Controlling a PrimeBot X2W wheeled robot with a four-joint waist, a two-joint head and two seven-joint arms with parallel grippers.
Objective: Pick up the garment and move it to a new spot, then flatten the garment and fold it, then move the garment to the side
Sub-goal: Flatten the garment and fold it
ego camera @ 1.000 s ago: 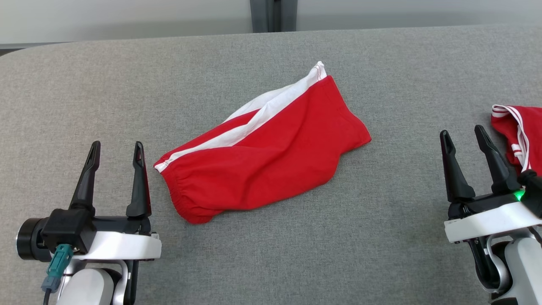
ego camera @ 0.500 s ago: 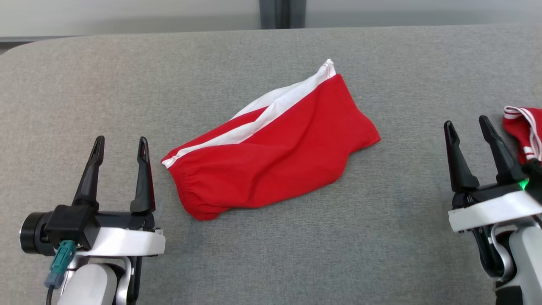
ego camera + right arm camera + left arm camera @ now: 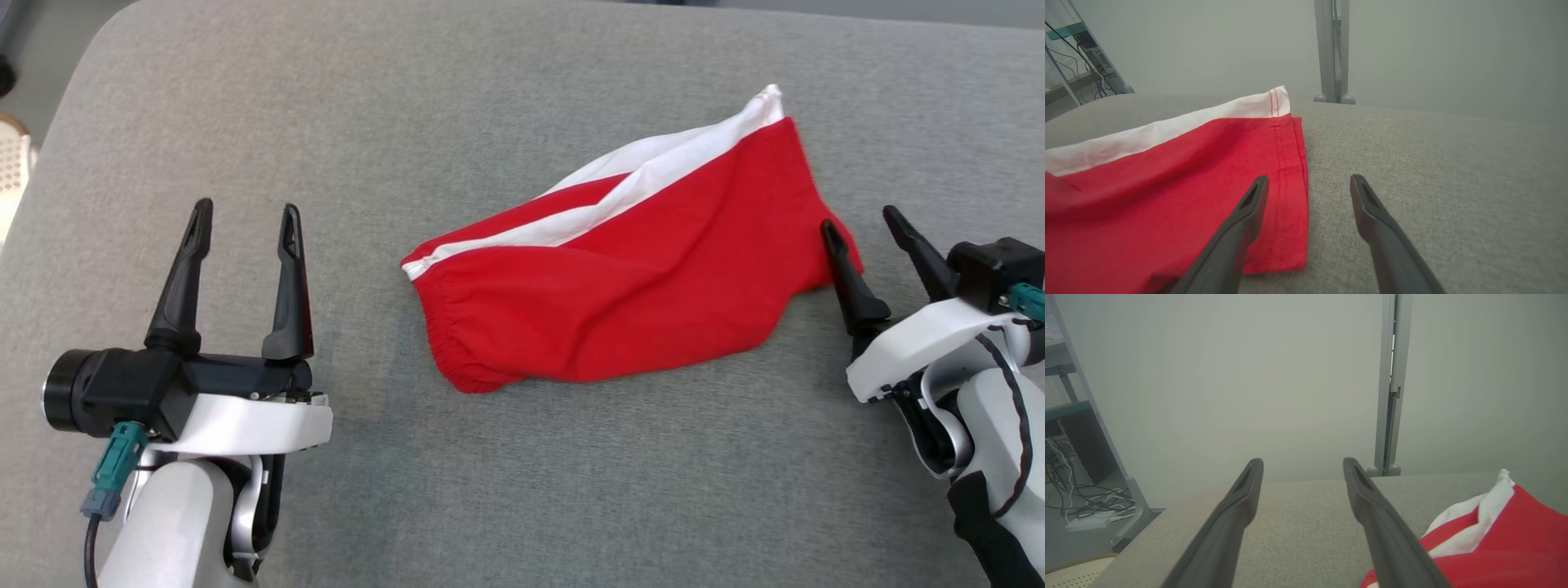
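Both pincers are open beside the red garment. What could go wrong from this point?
1. The right pincer straddles the hem of the red garment, with one finger over cloth and the other over bare table. Closing here may pinch only a thin edge, which could slip.
2. The left pincer stands apart from the elastic waistband. A one-sided lift would likely bunch the cloth.

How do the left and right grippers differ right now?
The left gripper sits clear of the red garment; the right gripper has one finger over its hem. The left points straight up the head view; the right leans leftward. Both are open and empty.
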